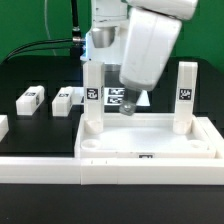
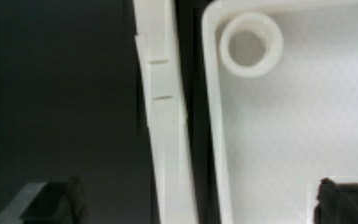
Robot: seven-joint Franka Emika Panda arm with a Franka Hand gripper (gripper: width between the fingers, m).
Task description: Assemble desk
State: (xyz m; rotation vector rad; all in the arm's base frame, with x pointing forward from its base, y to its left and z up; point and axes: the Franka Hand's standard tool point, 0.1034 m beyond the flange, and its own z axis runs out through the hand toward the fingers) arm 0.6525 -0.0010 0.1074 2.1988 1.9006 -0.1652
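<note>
The white desk tabletop (image 1: 150, 140) lies flat with its rim up, in the lower middle of the exterior view. Two square legs stand upright in its back corners, one on the exterior view's left (image 1: 92, 95) and one on the right (image 1: 185, 95). My gripper (image 1: 126, 108) hangs open between them over the slab's front edge, holding nothing. In the wrist view my gripper (image 2: 197, 205) shows dark fingertips (image 2: 51, 202) wide apart. Between them run a narrow white strip (image 2: 158, 120) and the tabletop (image 2: 291, 130) with a round corner socket (image 2: 250, 45).
Two loose legs (image 1: 31, 100) (image 1: 65, 98) lie on the black table at the exterior view's left. A long white border bar (image 1: 40, 168) runs along the front. Tags of the marker board (image 1: 117, 96) show behind my gripper.
</note>
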